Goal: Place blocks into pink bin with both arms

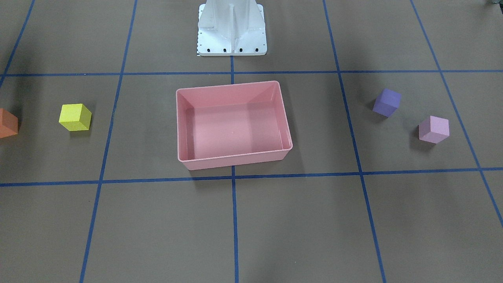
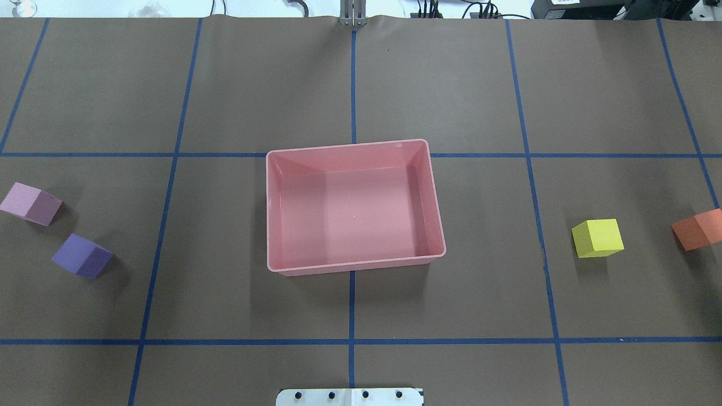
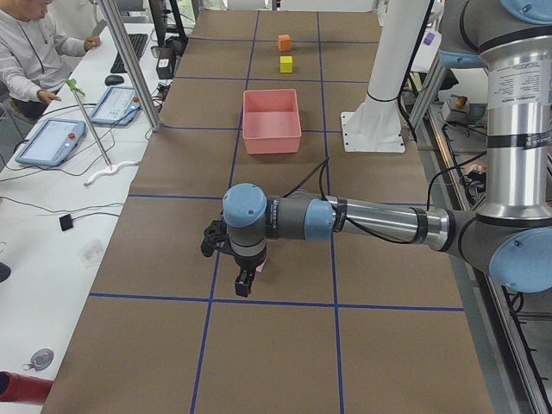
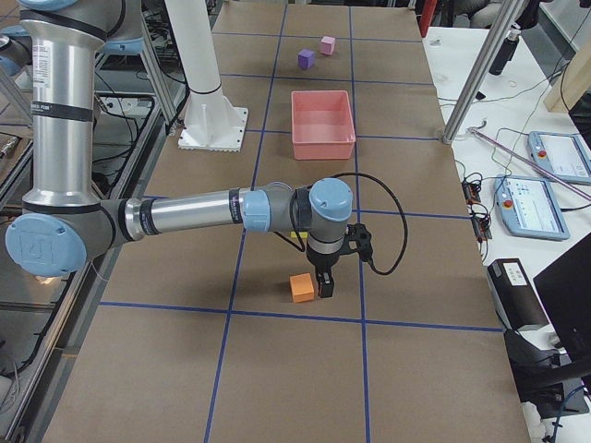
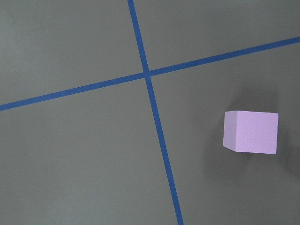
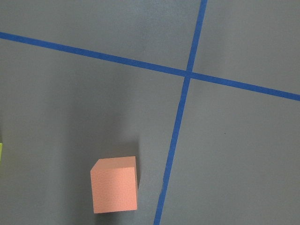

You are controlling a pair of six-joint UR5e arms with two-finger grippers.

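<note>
The pink bin (image 1: 235, 157) sits empty at the table's middle, and it also shows in the overhead view (image 2: 355, 265). The yellow block (image 2: 598, 238) and the orange block (image 2: 698, 228) lie on the robot's right. The purple block (image 2: 82, 256) and the light pink block (image 2: 31, 203) lie on its left. My left gripper (image 3: 244, 283) hangs well above the table beside the light pink block (image 5: 251, 132). My right gripper (image 4: 325, 284) hangs beside the orange block (image 4: 301, 287). Both grippers show only in the side views, so I cannot tell whether they are open or shut.
The white pedestal base (image 1: 232, 31) stands behind the bin. Blue tape lines grid the brown table. An operator (image 3: 26, 52) sits at a side desk with tablets. Metal posts (image 3: 138, 69) stand along the table's far edge.
</note>
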